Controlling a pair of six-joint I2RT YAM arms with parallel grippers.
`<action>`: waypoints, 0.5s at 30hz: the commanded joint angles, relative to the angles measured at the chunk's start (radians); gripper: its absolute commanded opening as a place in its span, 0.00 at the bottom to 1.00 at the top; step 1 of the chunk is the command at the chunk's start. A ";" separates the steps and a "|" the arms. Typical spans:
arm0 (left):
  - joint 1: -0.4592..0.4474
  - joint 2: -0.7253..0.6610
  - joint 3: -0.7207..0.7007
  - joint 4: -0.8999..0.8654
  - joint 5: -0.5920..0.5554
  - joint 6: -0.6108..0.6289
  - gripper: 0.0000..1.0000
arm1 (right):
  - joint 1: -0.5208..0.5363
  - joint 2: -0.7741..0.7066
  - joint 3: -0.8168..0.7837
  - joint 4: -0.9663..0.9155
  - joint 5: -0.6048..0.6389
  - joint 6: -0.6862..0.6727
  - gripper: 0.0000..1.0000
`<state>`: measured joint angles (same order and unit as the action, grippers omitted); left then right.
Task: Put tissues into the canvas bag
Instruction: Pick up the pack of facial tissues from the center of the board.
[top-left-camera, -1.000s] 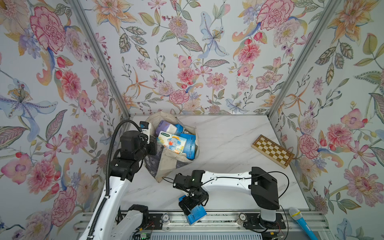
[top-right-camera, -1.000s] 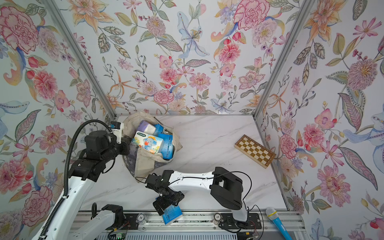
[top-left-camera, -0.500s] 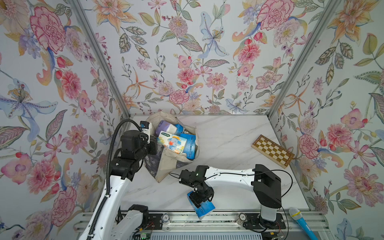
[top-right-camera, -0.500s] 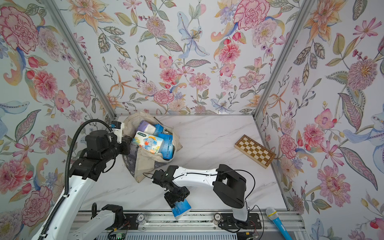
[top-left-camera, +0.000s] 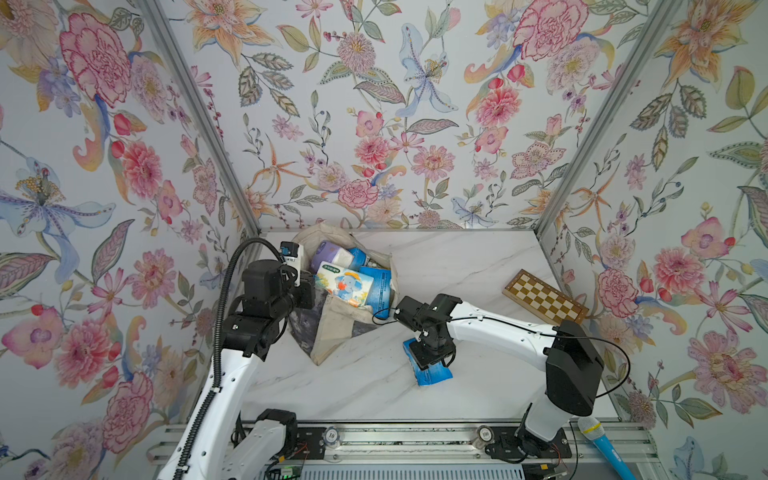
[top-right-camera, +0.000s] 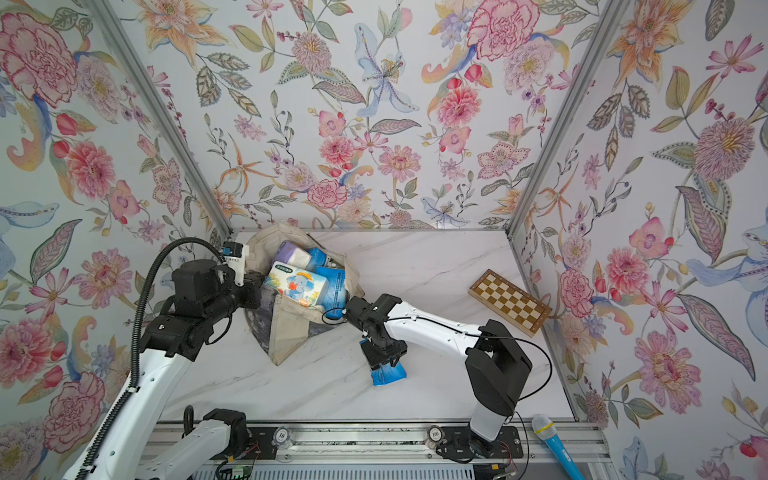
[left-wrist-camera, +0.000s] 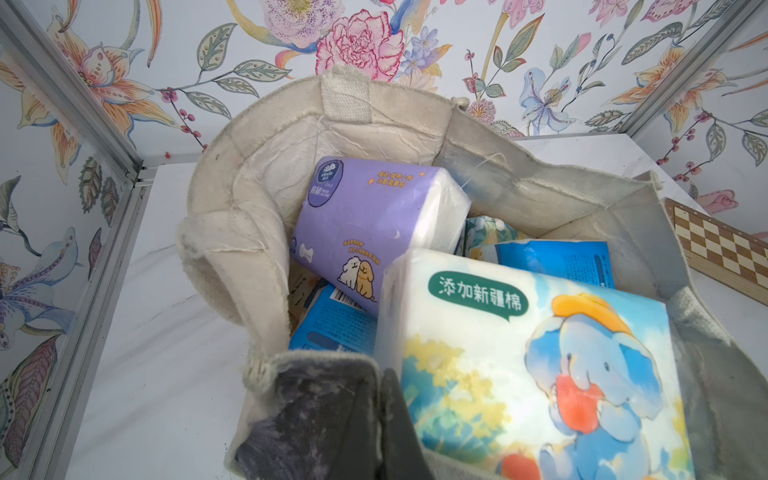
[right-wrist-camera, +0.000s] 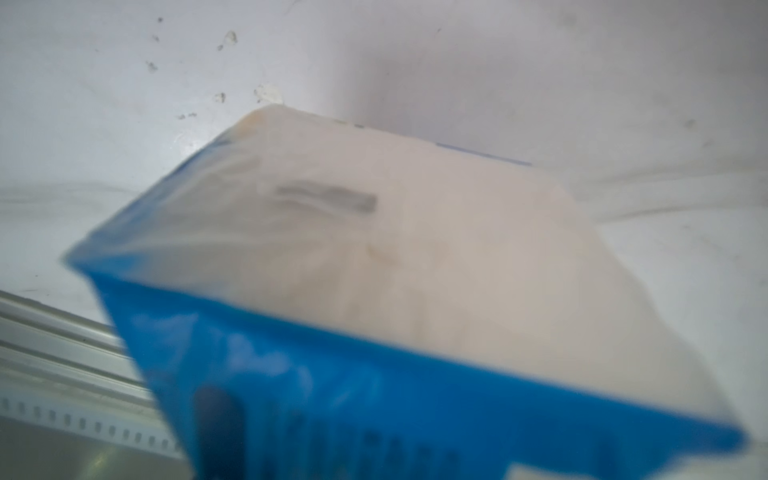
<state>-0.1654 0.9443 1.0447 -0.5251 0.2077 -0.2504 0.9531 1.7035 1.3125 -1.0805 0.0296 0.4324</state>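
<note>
Just beside the cream canvas tote bag (top-left-camera: 332, 332), our right end effector (top-left-camera: 432, 358) seems clamped on a blue-and-white soft plastic tissue pack (top-left-camera: 435, 376); our left end effector (top-left-camera: 305, 293) pinches the bag's rim. Slick wrap could slip, or the heaped mouth snag it.

right pincer (top-left-camera: 432, 360) part open, blue pack (top-left-camera: 437, 376) carried inward

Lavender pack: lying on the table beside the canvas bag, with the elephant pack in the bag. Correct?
Not quite. The lavender pack is inside the canvas bag, not on the table beside it. The left wrist view shows it within the bag's walls. The elephant pack is in the bag, as you said.
</note>
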 joint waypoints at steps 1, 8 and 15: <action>-0.017 0.005 0.015 0.045 -0.007 -0.009 0.01 | -0.051 -0.036 -0.003 -0.019 0.047 -0.051 0.56; -0.017 0.017 0.023 0.037 -0.024 -0.021 0.00 | -0.167 -0.078 0.012 0.014 0.037 -0.099 0.54; -0.017 0.029 0.031 0.033 -0.042 -0.027 0.00 | -0.258 -0.097 0.069 0.027 0.038 -0.148 0.53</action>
<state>-0.1699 0.9615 1.0458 -0.5186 0.1749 -0.2619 0.7174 1.6314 1.3323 -1.0611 0.0513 0.3244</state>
